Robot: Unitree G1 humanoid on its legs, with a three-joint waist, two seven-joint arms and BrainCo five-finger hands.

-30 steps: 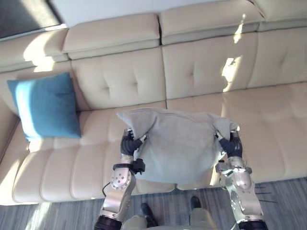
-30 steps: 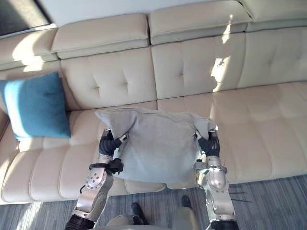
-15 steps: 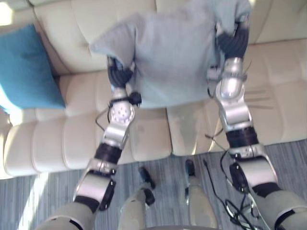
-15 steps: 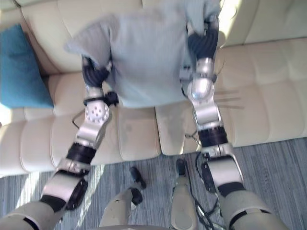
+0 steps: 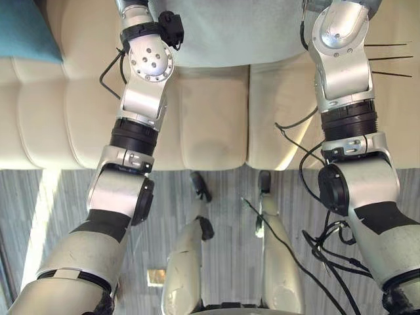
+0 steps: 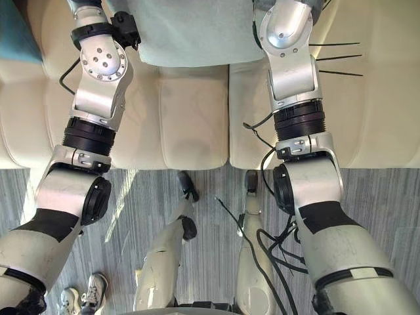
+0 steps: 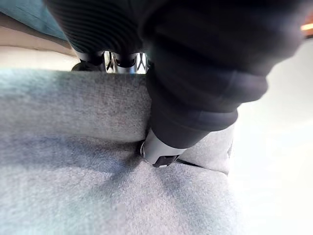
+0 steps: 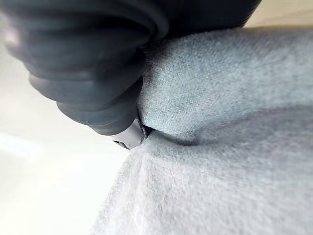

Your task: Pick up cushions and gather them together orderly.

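My left hand (image 7: pixel 188 93) and right hand (image 8: pixel 93 83) each pinch the grey cushion (image 5: pixel 230 33), thumbs dug in, over the sofa (image 5: pixel 210 118) seat.

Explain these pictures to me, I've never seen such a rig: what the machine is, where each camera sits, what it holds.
This is a humanoid robot with two arms. The two wide pictures come from a camera pair on its head, looking down at a cream sofa and carpet. The two close-ups come from cameras on its wrists. The left hand and the right hand each pinch an edge of one grey cushion, held between them over the sofa. A blue cushion lies on the sofa to the robot's left.
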